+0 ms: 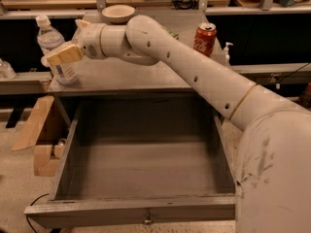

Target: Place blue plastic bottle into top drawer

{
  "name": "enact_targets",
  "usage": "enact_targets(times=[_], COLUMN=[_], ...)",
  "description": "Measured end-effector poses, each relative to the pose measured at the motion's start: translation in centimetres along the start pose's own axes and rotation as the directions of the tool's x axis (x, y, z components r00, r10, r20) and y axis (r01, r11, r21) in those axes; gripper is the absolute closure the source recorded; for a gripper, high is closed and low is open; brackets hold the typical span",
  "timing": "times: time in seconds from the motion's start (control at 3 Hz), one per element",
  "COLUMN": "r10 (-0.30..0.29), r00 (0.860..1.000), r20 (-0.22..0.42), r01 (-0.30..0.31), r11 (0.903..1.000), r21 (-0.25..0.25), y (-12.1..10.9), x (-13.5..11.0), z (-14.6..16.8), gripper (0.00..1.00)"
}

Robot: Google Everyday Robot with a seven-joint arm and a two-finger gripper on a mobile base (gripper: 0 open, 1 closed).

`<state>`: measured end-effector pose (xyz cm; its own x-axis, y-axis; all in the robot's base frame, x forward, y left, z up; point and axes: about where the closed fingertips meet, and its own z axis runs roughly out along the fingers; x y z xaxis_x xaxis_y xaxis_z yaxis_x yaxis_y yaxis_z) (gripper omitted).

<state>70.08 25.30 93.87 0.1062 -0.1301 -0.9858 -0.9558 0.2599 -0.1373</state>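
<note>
Camera view: at the upper left of the frame, the blue plastic bottle [50, 41] stands upright at the left edge of the grey surface [146, 77], white cap on. The robot's gripper [67, 41] reaches in from the right with its fingers spread. One tan pad [65, 55] crosses the bottle's lower body, though whether it touches the plastic cannot be told from this angle. Below, filling the lower centre, the top drawer [131, 210] is pulled fully open. A red can [205, 39] and a bowl [118, 12] sit well apart, farther back. The bottle is likely light, thin-walled and smooth, so it would dent or slip under a hard squeeze. A moderate hold across the labelled mid-body looks the soundest choice.
</note>
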Motion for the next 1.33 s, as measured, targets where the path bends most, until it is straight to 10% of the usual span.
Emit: enact_targets(times=[0.33,1.33], r10=[0.014,0.038], r00=[1.0,0.998], r20=[-0.017,-0.042], r01=[-0.014,-0.042], r11=[0.9994,0.9943], r21=[-0.033,-0.098], y=[1.4,3.0], x=[0.4,1.8], z=[1.9,5.1], gripper=[0.0,0.64])
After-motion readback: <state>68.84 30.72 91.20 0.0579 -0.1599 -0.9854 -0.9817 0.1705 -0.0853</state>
